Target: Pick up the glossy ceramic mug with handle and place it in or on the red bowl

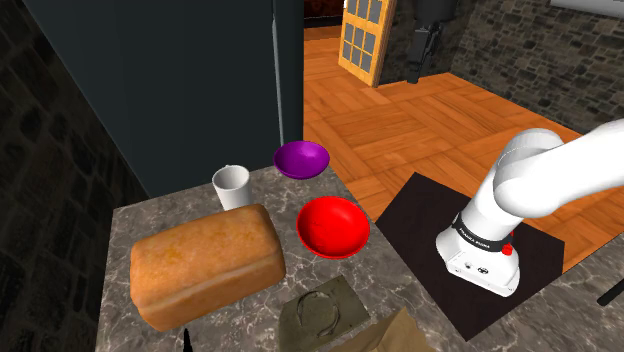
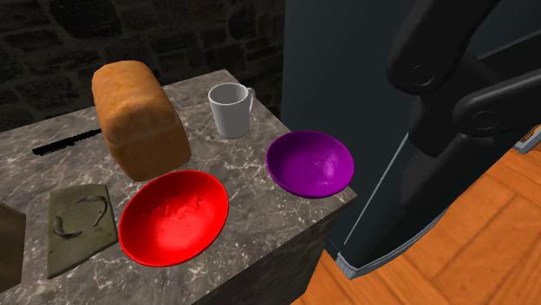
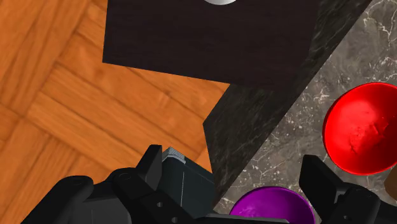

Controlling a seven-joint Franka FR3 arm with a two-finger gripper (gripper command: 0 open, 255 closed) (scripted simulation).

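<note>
White mug [image 2: 231,110] stood upright on the grey marble counter [image 1: 285,202], nr a back corner by the dark wall, just beside one end of the loaf [image 1: 205,262] w/o touching it; handle on the second exterior view's right. Red bowl [image 1: 333,226] sat at the counter edge facing the black stand [image 1: 420,215], apart from the mug, w/ a purple bowl [image 2: 309,163] near both. Greenish cloth [image 2: 81,218] & black knife [image 2: 68,143] lay past the loaf. Gripper [image 3: 233,159] hung over the counter's edge by the purple bowl, fingers spread wide w/ nothing in them.
</note>
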